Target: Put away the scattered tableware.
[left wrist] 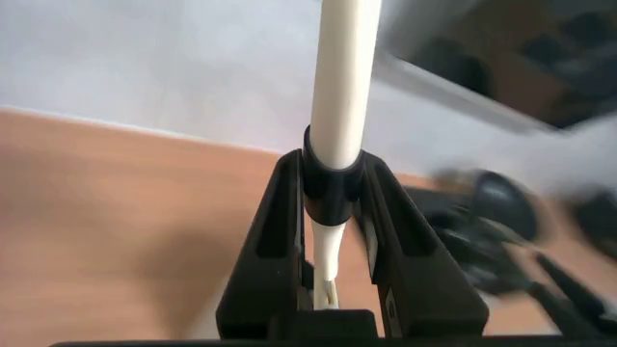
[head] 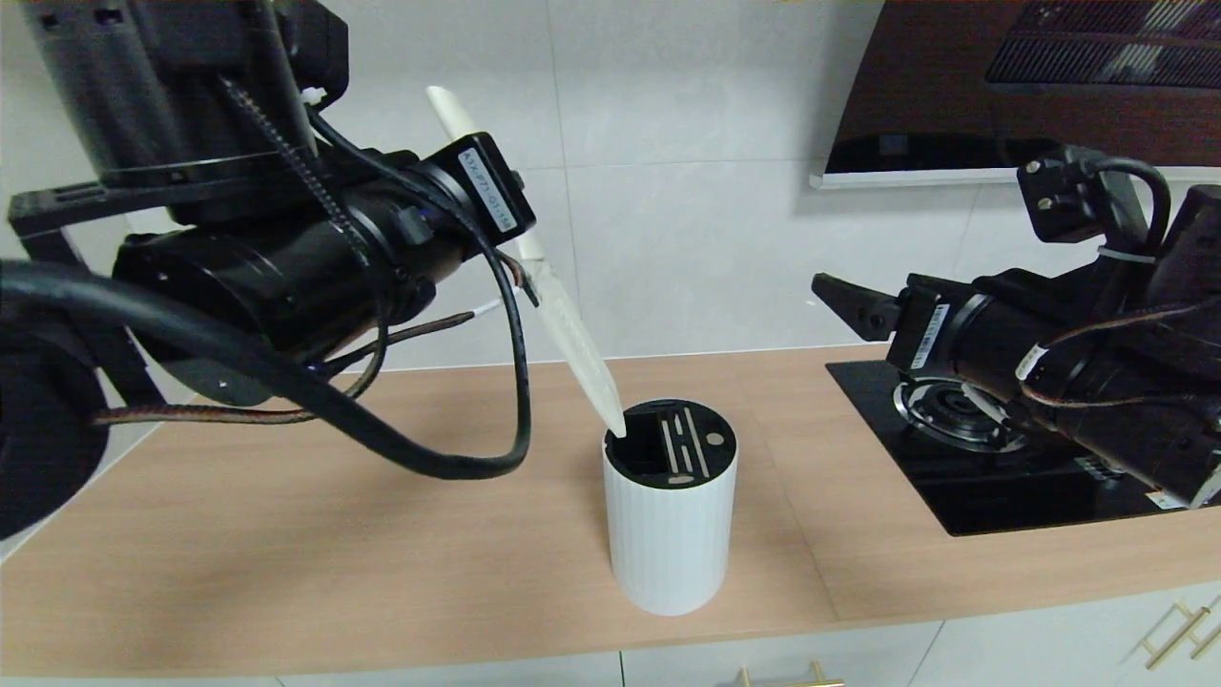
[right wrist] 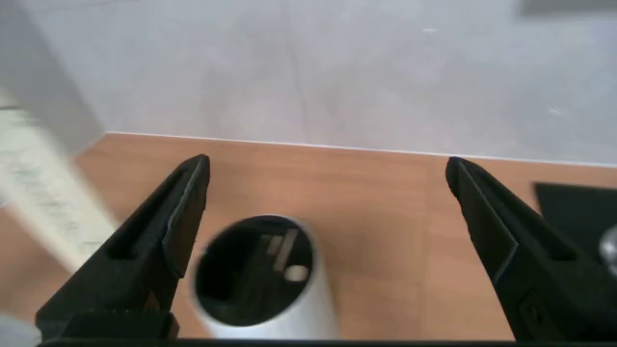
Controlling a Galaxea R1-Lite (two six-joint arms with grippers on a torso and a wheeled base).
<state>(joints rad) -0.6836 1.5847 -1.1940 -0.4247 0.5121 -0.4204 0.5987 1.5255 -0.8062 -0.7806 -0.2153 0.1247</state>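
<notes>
One white knife (head: 570, 334) gripped tight in the left gripper (left wrist: 333, 181), long way slanted, tip down at the left rim of the white knife holder (head: 671, 534). Slots (head: 682, 441) just right of the tip. Wide open and empty, the right gripper (right wrist: 326, 169), farther off by the stove (head: 954, 420).

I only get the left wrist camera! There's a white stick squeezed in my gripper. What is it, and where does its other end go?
Observer: It's a white knife. It slants down, and its tip sits at the rim of a white holder's black top, not yet inside a slot.
Operator: Is the holder standing up?
Observer: Yes, upright on the wooden counter.
Operator: Where's my other gripper?
Observer: The right gripper is open, up in the air on the holder's right, near the stove.
</notes>
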